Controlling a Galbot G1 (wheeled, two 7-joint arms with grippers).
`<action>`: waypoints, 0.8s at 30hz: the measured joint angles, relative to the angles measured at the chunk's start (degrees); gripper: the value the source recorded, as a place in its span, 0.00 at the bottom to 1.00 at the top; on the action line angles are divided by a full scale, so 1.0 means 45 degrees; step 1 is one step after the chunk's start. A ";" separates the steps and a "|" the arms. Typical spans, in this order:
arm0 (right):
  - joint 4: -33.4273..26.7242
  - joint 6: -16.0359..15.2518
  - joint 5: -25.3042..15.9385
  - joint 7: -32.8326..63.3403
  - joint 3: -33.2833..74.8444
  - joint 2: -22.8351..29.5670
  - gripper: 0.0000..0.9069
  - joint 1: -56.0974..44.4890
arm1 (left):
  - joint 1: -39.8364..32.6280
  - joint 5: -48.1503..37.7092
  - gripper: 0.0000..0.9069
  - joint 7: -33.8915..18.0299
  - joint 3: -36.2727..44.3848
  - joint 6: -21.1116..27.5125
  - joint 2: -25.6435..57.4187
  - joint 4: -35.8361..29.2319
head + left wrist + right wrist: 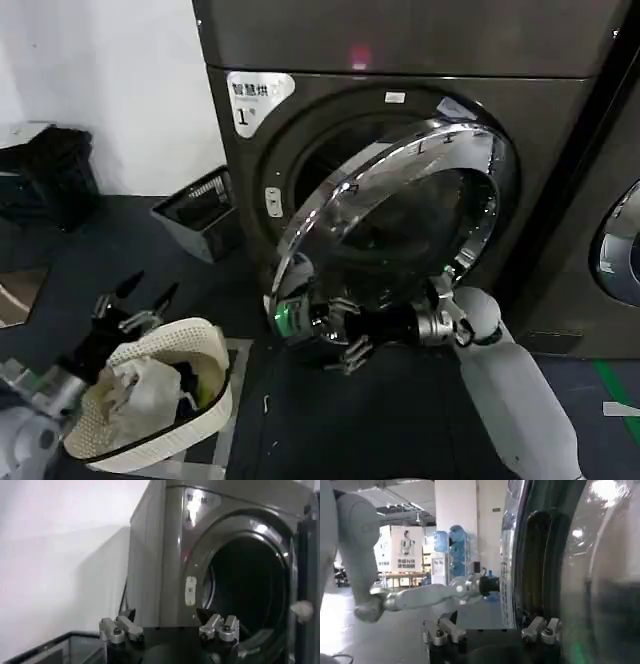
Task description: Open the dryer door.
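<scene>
Over on the left, the left gripper (133, 297) waits with its jaws spread wide and nothing between them, parked above a white laundry basket (205, 400) stuffed with soft cloth. Centre stage, the dryer door (400, 225) stands partly swung out from the dark drum opening (chrome rim gleaming, glass smoky). The right gripper (340, 345) sits at its lower rim, jaws apart, apparently pulling it wider.

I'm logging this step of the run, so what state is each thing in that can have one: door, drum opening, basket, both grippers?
dryer door: partly open, swung out from the front.
drum opening: uncovered, dark inside.
laundry basket: holding clothes, beside the left arm.
left gripper: open, holding nothing, low at the left.
right gripper: open, at the door's lower edge.
</scene>
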 joint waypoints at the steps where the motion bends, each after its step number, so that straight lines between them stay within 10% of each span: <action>1: 0.0056 0.0052 0.0058 -0.0002 0.0044 -0.0057 1.00 -0.0044 | -0.0162 -0.0066 1.00 0.0005 0.0120 0.0017 0.0114 0.0072; 24: 0.1003 0.0747 0.0565 -0.0010 0.1805 -0.1194 1.00 -0.1673 | -0.2435 -0.0456 1.00 0.0405 0.3065 -0.0268 0.1767 0.1109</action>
